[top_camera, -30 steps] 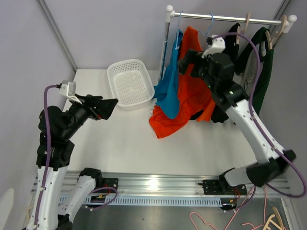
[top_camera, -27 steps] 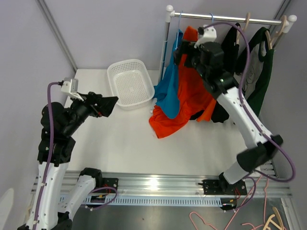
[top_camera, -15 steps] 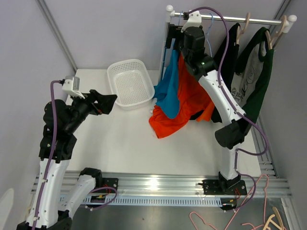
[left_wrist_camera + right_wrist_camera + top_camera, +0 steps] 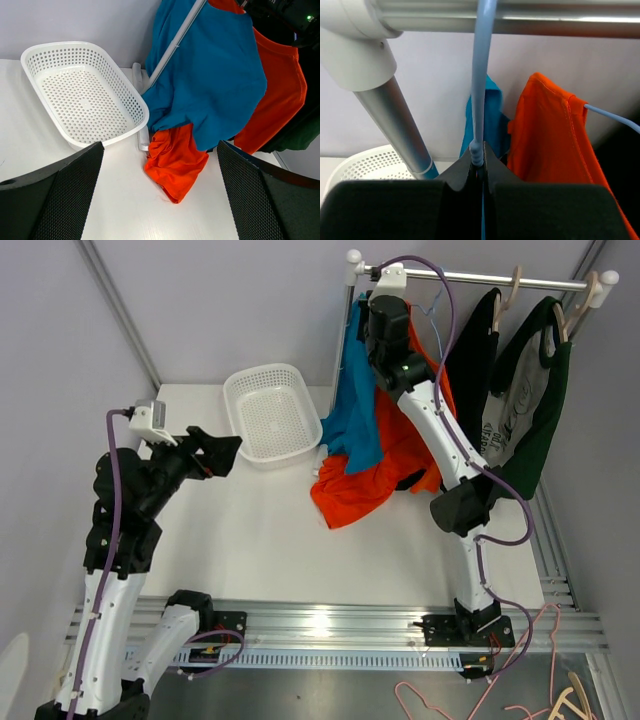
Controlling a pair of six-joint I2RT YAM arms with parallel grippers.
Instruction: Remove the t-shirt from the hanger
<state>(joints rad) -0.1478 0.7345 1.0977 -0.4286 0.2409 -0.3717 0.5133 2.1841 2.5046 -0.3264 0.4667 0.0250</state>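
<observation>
Right wrist view tells most of it: the right gripper [image 4: 480,172] is pinched tight on the thin neck of the light blue hanger [image 4: 479,100], just under where its hook goes over the clothes rail [image 4: 520,12]. The blue t-shirt [image 4: 491,127] hangs right below the fingers, at the left end of the rail next to the upright post [image 4: 395,120]. The orange t-shirt [image 4: 550,140] sits beside it on its own blue hanger.

So I'd say we're at the "got hold of the hanger" step, and the shirt itself isn't off yet. The next move probably needs a lift to clear the hook off the rail, then bringing it out over the table [image 4: 260,540] without dragging the orange one along. They overlap lower down, so that could snag.

The left gripper [image 4: 218,452] hangs wide open and empty over the table, facing the white basket [image 4: 80,90] and well apart from the shirts.

As for writing, there's a print on one of the dark shirts at the far right, but it's too small to read. I can't spot any brands.
</observation>
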